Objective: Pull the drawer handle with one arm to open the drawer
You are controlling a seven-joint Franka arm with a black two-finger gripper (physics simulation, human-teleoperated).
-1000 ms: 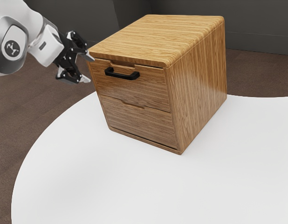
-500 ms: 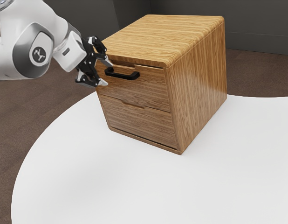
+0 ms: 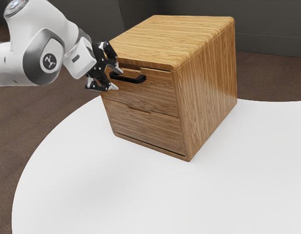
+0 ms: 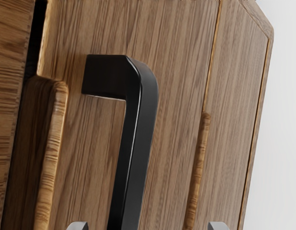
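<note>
The black gripper (image 3: 113,75) hangs wide open, holding nothing, its fingers straddling one end of the black handle (image 3: 128,77) on the top drawer (image 3: 141,92) of the wooden cabinet (image 3: 204,83) near the white table's (image 3: 141,195) far edge, so the drawer looks shut, with both grasp and pull left to do.

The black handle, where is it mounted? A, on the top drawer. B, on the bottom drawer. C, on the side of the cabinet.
A: the handle runs across the front of the top drawer, just under the top of the cabinet.
</note>
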